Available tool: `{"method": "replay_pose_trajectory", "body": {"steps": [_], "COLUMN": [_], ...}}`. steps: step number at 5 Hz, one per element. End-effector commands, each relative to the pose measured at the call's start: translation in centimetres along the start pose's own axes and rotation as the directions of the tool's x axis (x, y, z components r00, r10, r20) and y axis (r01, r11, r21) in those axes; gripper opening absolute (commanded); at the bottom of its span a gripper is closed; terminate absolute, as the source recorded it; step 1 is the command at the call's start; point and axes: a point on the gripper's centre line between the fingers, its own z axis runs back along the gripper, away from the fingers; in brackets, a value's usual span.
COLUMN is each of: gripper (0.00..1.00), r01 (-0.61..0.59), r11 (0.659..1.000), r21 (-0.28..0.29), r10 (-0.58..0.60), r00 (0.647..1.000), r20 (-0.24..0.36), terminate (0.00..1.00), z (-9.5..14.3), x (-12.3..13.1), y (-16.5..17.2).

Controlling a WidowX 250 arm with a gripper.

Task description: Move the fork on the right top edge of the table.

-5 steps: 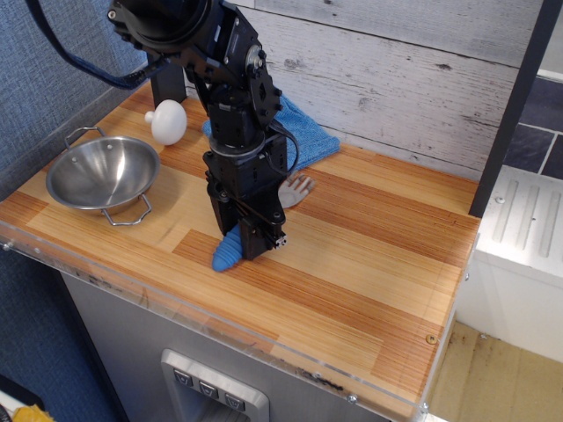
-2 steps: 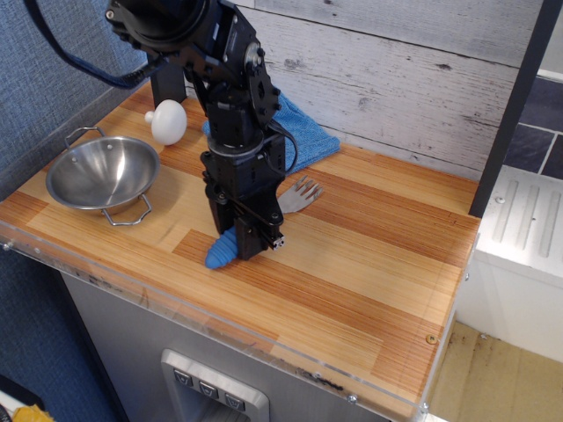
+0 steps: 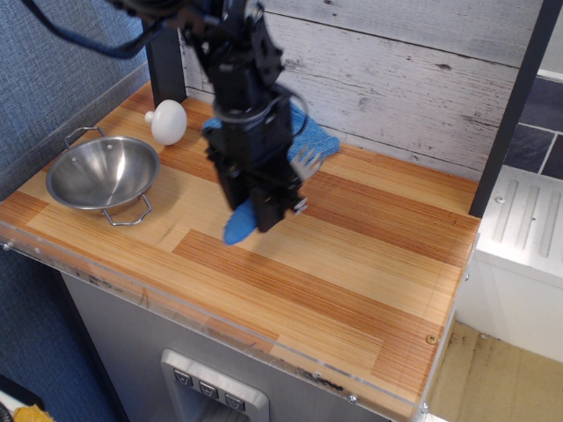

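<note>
Since a second ago the arm has risen and shifted a little toward the back right, and the fork (image 3: 264,200) has come up with it, so that its blue handle end now hangs clear of the table (image 3: 369,290) instead of resting on the planks. The jaws (image 3: 274,209) are closed on the fork's handle, gripping it around the middle. The handle's rounded blue end pokes out below and to the left of the jaws, while the silver tines stick out above and to the right, near the front edge of the blue cloth (image 3: 299,132). The fork is tilted, tines higher than the handle end.

Behind the arm, the cloth lies bunched against the white plank wall. To the left, a steel bowl (image 3: 101,176) with wire handles sits near the table's left edge, and a white mushroom-shaped object (image 3: 167,121) stands just behind it, well apart from the fork.

To the right of the jaws the table is bare striped wood all the way to the clear acrylic rim on the right side and along the front. The back right corner, where the planks meet the wall beside a dark upright post (image 3: 515,105), carries nothing. The wall closes off the far edge, and the post stands at the right rear limit of the open surface.
</note>
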Motion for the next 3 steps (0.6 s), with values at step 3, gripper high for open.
{"method": "replay_pose_trajectory", "body": {"steps": [3], "gripper": [0.0], "r01": [0.035], "r11": [0.973], "r21": [-0.228], "r10": [-0.012], "r00": [0.995], "r20": [0.1], "terminate": [0.0], "z": [0.0], "x": [4.5], "y": [-7.8]}}
